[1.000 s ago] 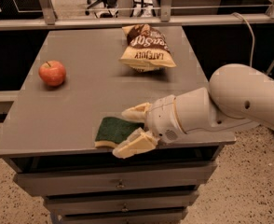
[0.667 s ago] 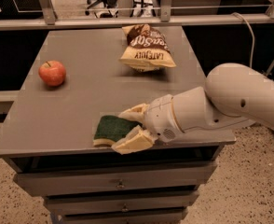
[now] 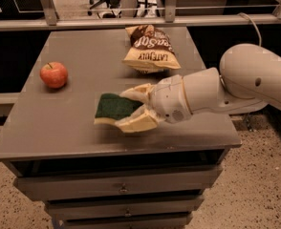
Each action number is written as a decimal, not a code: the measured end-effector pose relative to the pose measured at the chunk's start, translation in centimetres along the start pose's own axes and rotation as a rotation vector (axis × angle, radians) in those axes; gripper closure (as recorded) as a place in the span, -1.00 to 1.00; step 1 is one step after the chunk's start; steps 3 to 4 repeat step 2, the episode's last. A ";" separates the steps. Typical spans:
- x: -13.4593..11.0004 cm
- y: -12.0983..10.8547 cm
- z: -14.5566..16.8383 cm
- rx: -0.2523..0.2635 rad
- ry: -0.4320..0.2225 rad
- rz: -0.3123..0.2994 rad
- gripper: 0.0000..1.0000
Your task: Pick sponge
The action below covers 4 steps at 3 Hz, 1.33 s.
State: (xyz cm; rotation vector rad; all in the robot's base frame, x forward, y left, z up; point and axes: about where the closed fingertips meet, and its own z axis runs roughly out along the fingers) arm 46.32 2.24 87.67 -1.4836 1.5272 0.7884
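The sponge (image 3: 108, 108) has a dark green top over a pale yellow layer and sits near the table's front middle. My gripper (image 3: 121, 110) reaches in from the right, one cream finger (image 3: 136, 92) behind the sponge's right end and the other in front (image 3: 135, 123). The jaws are closed on the sponge and hold it a little above the grey table top (image 3: 59, 123).
A red apple (image 3: 53, 74) stands at the table's left. A brown-and-cream chip bag (image 3: 149, 48) lies at the back middle. The white arm (image 3: 245, 82) stretches over the table's right edge. Drawers (image 3: 124, 187) sit below the top, and a rail (image 3: 131, 22) runs behind it.
The gripper and arm have risen and drawn back from the front edge, carrying the sponge up with them. The apple and chip bag have not moved.
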 end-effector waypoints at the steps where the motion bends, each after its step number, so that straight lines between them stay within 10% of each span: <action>1: -2.7 -2.6 -1.6 0.015 -0.074 -0.078 1.00; 4: -2.7 -2.6 -1.6 0.015 -0.074 -0.078 1.00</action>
